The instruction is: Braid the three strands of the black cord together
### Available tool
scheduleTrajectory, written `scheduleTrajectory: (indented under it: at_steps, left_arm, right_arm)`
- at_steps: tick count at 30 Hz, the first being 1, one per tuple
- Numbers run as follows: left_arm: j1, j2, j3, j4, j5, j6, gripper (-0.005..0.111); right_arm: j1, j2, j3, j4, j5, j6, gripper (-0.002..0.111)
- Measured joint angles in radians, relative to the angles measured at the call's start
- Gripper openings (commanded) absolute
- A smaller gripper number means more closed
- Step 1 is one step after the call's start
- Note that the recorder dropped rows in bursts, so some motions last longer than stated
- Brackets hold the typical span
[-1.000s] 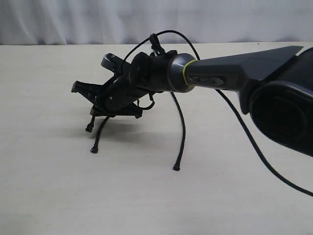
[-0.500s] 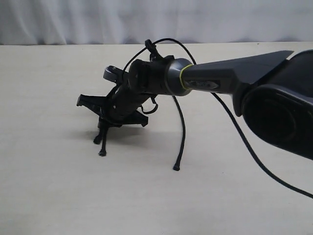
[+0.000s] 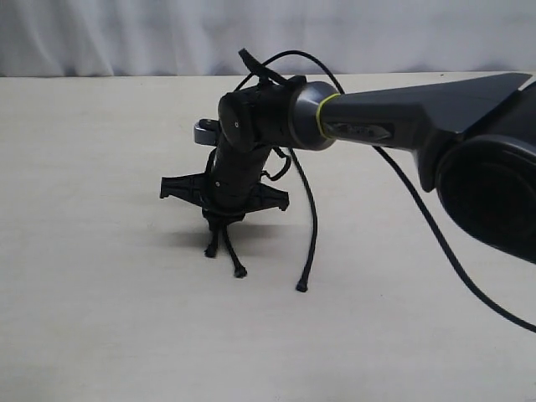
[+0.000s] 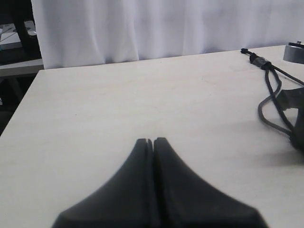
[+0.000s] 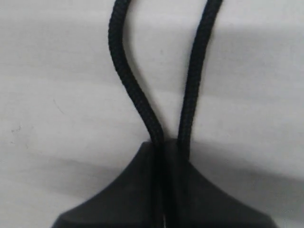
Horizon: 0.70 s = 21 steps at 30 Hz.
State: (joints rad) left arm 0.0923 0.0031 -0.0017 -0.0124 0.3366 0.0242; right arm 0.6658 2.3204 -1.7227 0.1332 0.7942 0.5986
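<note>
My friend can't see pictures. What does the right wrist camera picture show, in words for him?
Seen close up, the right gripper is shut on two black rope strands. The strands run away from it side by side over a pale table, one nearly straight and one curving.

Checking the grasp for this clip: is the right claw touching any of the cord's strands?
Touching. The right wrist view shows the right claw shut on two strands, both running in between its fingers.

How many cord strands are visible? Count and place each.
3. One strand and a second strand hang from the right gripper; the third strand lies free on the table beside them.
</note>
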Motion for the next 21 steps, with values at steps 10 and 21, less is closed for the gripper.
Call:
scheduleTrajectory:
  at_steps: [10,21]
  left_arm:
    - [0.0,0.0,0.0,0.0,0.0,0.0,0.0]
    - [0.0,0.0,0.0,0.0,0.0,0.002,0.0]
  right_arm:
    - [0.0,-0.004,0.001,-0.007,0.018,0.002,0.031]
    - [0.0,-0.039,0.012,-0.007,0.038,0.008,0.05]
